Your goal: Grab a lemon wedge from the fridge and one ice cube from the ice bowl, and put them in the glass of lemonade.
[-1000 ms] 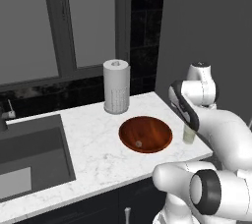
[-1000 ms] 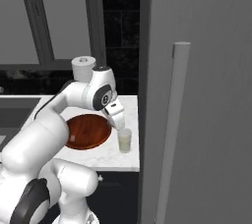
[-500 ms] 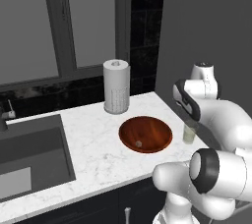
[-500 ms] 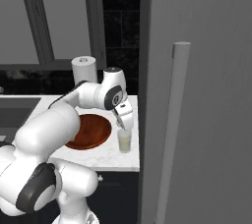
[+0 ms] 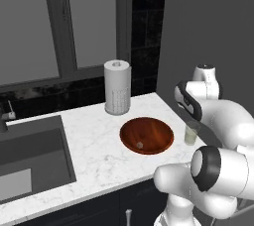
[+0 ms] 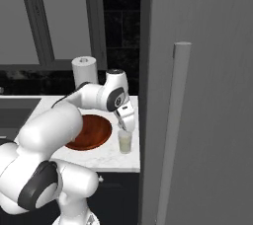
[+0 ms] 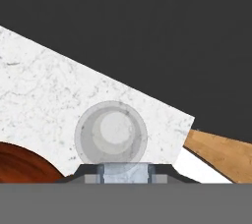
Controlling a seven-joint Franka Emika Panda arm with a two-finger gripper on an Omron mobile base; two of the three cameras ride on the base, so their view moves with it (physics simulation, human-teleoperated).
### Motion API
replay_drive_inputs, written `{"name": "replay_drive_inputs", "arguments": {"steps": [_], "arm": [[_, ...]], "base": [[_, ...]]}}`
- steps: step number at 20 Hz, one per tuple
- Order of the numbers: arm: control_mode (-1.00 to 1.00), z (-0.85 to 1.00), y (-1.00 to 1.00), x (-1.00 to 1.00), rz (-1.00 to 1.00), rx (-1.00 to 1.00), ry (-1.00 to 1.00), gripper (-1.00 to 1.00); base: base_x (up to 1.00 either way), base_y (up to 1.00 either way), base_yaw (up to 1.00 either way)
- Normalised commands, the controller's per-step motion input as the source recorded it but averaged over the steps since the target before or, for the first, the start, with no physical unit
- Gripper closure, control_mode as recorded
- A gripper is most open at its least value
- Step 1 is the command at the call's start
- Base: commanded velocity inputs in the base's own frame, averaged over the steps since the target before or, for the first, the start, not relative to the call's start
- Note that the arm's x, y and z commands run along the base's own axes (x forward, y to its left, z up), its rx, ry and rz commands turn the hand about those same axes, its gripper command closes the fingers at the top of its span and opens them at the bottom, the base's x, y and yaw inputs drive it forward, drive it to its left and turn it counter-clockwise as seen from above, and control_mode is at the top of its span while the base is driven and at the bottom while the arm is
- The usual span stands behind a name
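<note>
Your end effector [image 6: 124,126] had swung from beside the ice bowl [image 5: 147,135] to directly above the glass of lemonade [image 6: 125,141], which stood near the counter [image 5: 94,145] corner by the fridge [image 6: 197,95]. Its fingers were clenched on a pale ice cube [image 7: 123,173], right over the glass mouth. Another ice cube sat in the bowl.
</note>
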Motion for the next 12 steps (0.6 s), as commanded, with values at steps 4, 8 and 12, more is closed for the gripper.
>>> {"name": "replay_drive_inputs", "arguments": {"steps": [4,8,12], "arm": [[-1.0,-0.09,0.0,0.0,0.0,0.0,0.0,1.0],[-1.0,0.0,0.0,0.0,0.0,0.0,0.0,1.0],[-1.0,0.0,0.0,0.01,0.0,0.0,0.0,1.0]], "base": [[0.0,0.0,0.0],[0.0,0.0,0.0],[0.0,0.0,0.0]]}}
